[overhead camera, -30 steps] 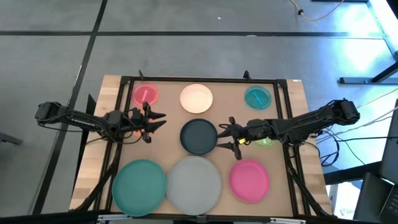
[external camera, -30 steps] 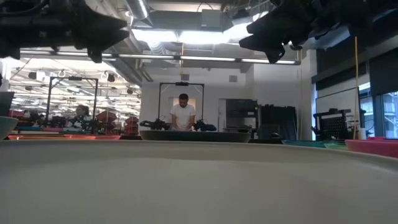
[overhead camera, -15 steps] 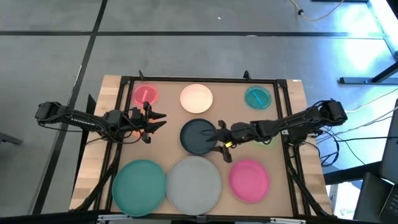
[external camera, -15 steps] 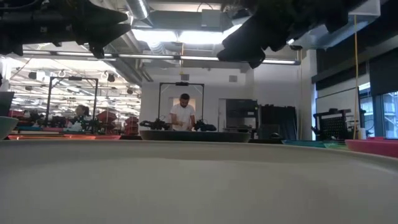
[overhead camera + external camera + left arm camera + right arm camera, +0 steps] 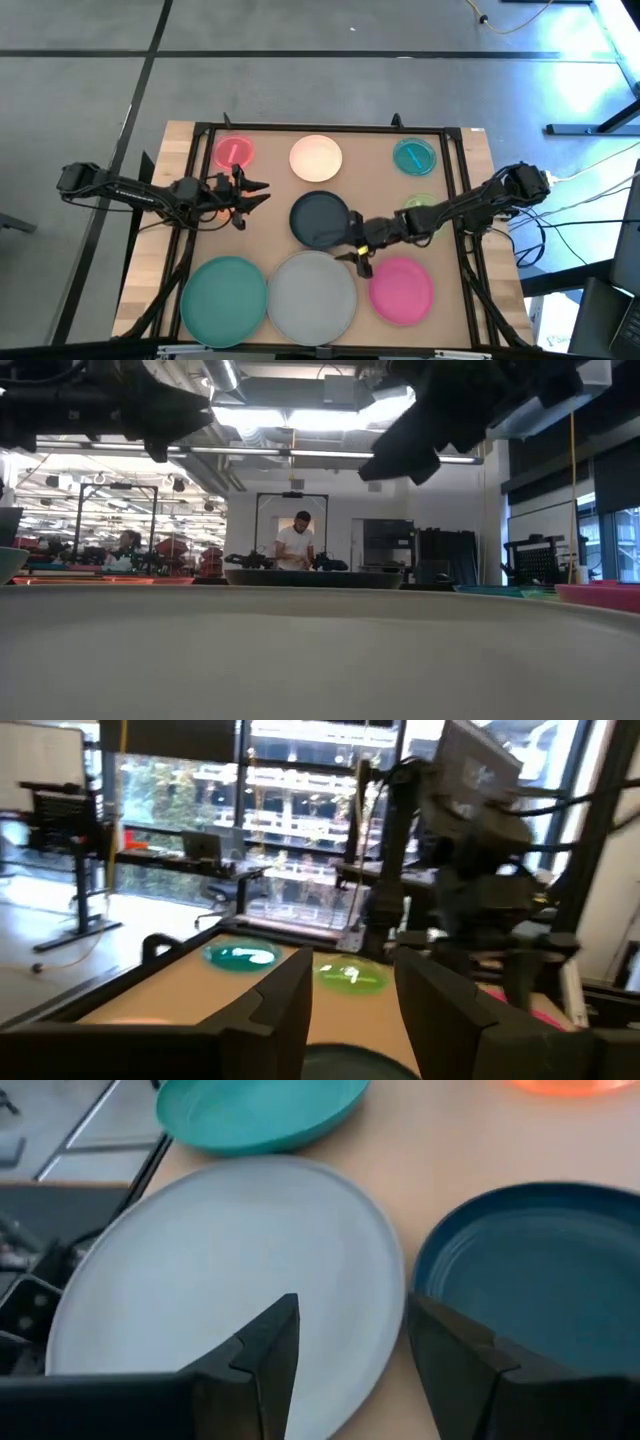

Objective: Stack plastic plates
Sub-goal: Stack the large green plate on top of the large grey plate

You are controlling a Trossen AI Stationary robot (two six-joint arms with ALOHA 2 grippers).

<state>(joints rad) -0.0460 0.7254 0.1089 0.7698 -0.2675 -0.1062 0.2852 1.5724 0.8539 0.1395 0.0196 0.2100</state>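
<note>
On the table lie a small pink plate [image 5: 232,152], a cream plate [image 5: 316,157], a small blue plate [image 5: 413,156], a small green plate [image 5: 420,204] partly under my right arm, a dark grey plate [image 5: 320,218], and large teal [image 5: 225,293], grey [image 5: 314,293] and pink [image 5: 401,290] plates. An orange plate's edge [image 5: 570,1085] shows in the right wrist view. My right gripper [image 5: 355,255] is open above the gap between the dark grey plate [image 5: 540,1270] and the grey plate [image 5: 220,1280]. My left gripper [image 5: 250,190] is open, in the air left of the dark grey plate.
A dark frame [image 5: 200,130] runs round the table top. In the low view the grey plate's rim [image 5: 320,650] fills the foreground, and a person [image 5: 300,545] stands in the room behind. Bare table shows between the plates.
My right gripper has gone toward the table's left over the dark grey plate's right rim, then toward the near edge, and now stands over the gap beside the grey plate. It has stayed open. The green plate shows more than before.
</note>
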